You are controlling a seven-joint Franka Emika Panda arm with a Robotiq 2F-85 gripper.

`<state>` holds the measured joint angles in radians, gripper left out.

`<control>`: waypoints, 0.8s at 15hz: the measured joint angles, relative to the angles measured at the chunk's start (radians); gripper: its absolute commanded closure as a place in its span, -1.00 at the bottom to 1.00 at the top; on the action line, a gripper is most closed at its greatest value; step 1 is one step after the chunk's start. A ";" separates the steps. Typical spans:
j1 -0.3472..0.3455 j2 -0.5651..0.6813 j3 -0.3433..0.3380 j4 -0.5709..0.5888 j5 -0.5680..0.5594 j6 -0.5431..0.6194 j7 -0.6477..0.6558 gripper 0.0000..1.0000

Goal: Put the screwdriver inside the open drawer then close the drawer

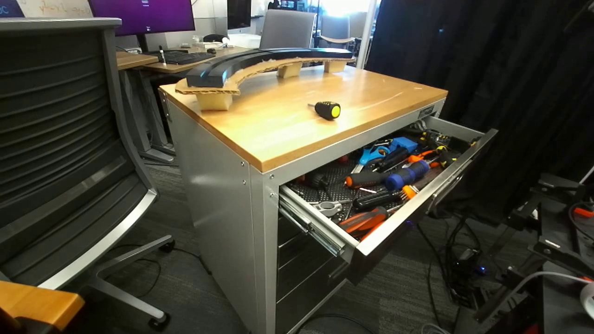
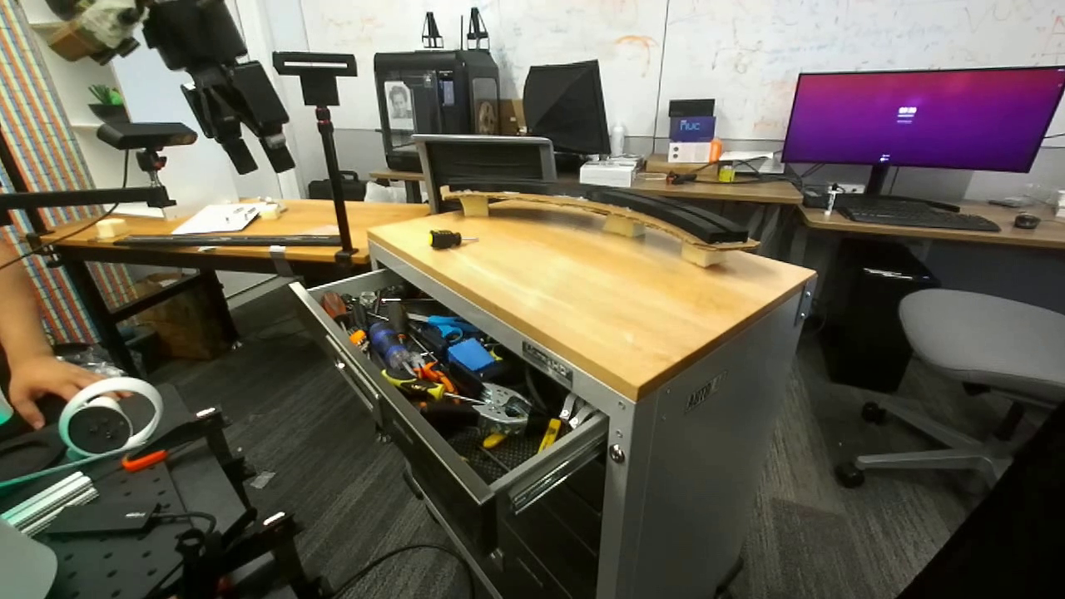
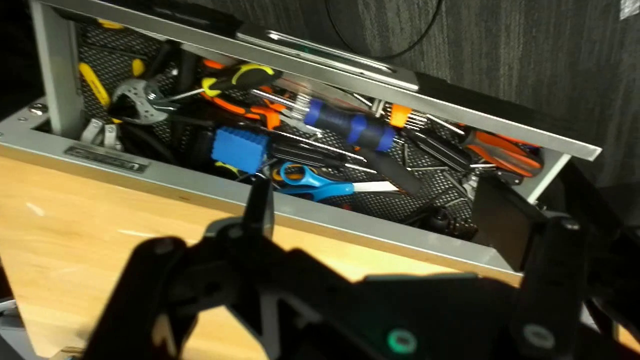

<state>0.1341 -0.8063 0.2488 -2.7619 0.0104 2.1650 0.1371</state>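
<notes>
The screwdriver, stubby and black with a yellow end cap, lies on the wooden cabinet top near the drawer-side edge. It shows in both exterior views (image 1: 327, 110) (image 2: 447, 240) and is not visible in the wrist view. The drawer is pulled open and full of tools; its front shows in both exterior views (image 1: 394, 222) (image 2: 433, 457) and in the wrist view (image 3: 500, 125). My gripper (image 2: 260, 158) hangs in the air, pointing down, at the upper left of an exterior view. In the wrist view my gripper (image 3: 382, 210) has its fingers wide apart with nothing between them.
A curved black piece on cardboard and foam blocks (image 1: 213, 101) stands along the back of the wooden top (image 2: 532, 283). An office chair (image 1: 60, 116) stands beside the cabinet. A camera post (image 2: 333, 175) rises by the side table. A person's hand (image 2: 50, 387) is at the left.
</notes>
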 measured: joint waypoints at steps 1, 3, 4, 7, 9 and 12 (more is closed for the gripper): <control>0.022 0.029 0.041 -0.002 0.013 0.054 0.052 -1.00; 0.043 0.100 0.110 -0.005 0.016 0.169 0.141 -1.00; 0.044 0.138 0.138 -0.006 0.014 0.228 0.175 -1.00; 0.028 0.252 0.195 -0.006 -0.011 0.402 0.261 -1.00; 0.014 0.313 0.210 -0.001 -0.034 0.457 0.289 -1.00; 0.015 0.317 0.205 -0.001 -0.034 0.454 0.289 -1.00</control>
<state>0.1495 -0.4888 0.4539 -2.7630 -0.0238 2.6193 0.4258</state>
